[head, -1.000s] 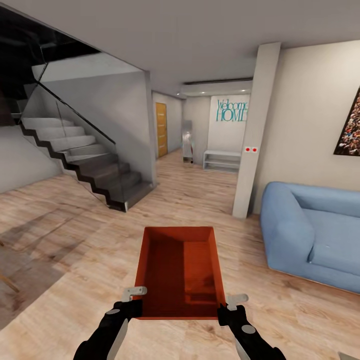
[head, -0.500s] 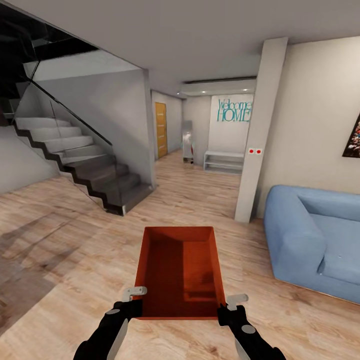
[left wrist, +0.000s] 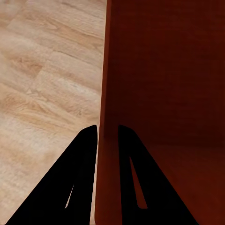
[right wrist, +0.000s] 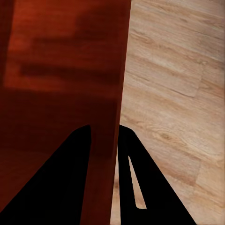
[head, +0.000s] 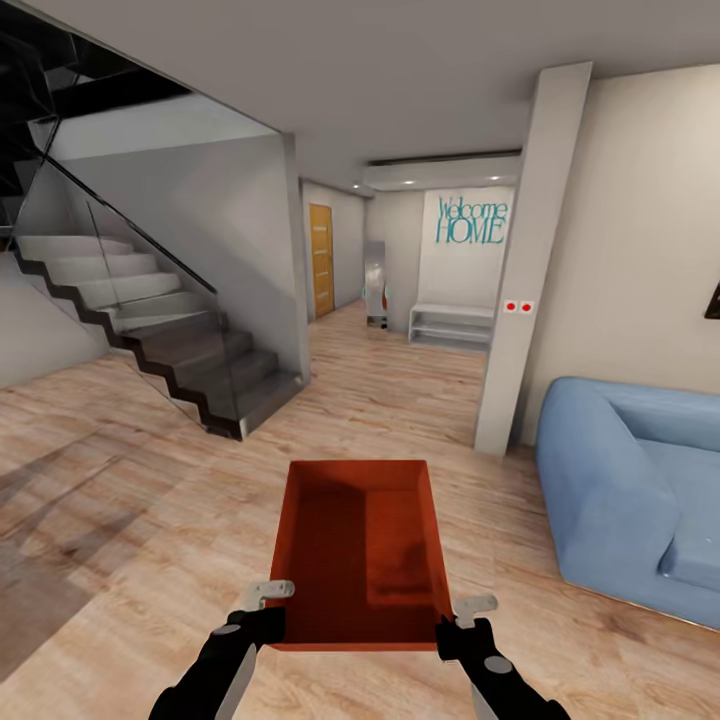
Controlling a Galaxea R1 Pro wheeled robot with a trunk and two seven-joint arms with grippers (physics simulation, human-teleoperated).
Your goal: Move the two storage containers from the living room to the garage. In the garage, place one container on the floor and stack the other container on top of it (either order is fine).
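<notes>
One orange bin [head: 362,548] is pinched by its side walls in both the left hand [left wrist: 108,136] and right hand [right wrist: 104,136], out over the plank floor [head: 150,480]. No garage in sight, so it's early days.

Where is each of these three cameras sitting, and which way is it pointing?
Head view: on the robot's head, facing forward and down at the storage container, stairs and sofa; both arms show.
Left wrist view: on the left arm, along the left gripper pinching a container wall.
Right wrist view: on the right arm, along the right gripper pinching the opposite wall.
All share the container and wood floor.
</notes>
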